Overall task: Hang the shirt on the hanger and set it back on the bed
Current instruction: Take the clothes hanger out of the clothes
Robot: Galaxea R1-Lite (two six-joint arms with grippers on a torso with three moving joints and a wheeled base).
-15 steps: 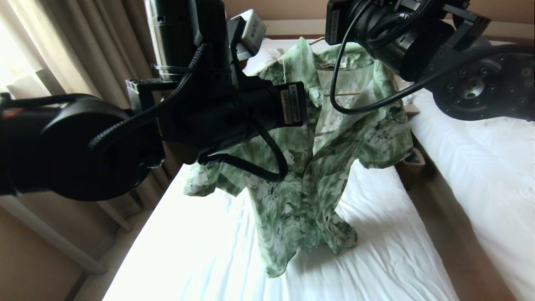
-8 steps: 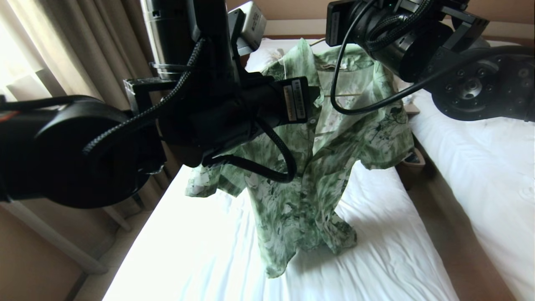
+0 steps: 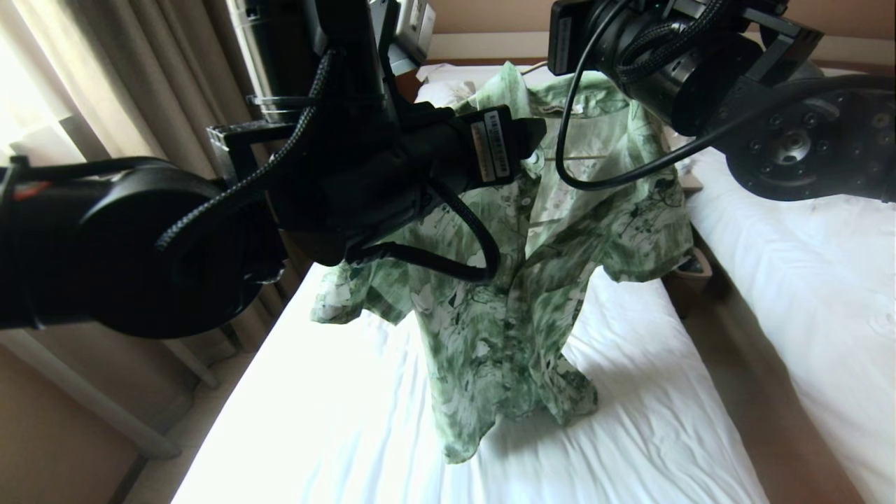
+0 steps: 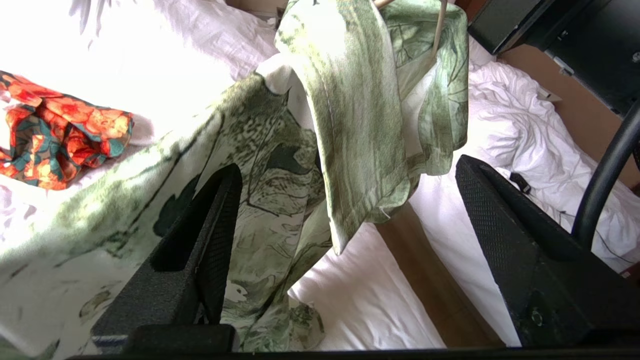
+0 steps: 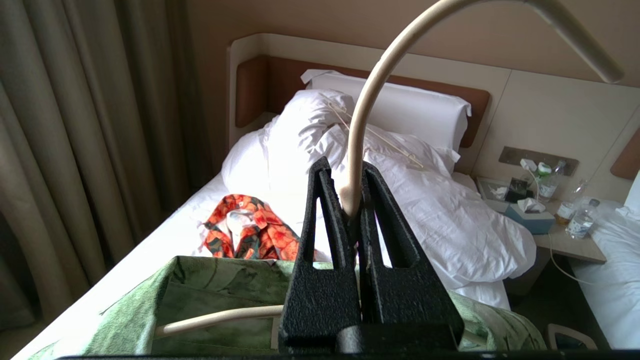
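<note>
Green shirt (image 3: 532, 266) draped on hanger (image 5: 370, 125), right gripper (image 5: 354, 200) fingers pinching its hook at 12 o'clock, left gripper (image 4: 345, 220) fingers spread clear; next, lower onto bed (image 3: 315, 434).

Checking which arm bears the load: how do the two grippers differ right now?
The left gripper stands open with the shirt hanging loose between its fingers; the right gripper is shut on the hanger at the base of its hook. Left holds nothing, right carries the hanger. Both have black textured fingers.
</note>
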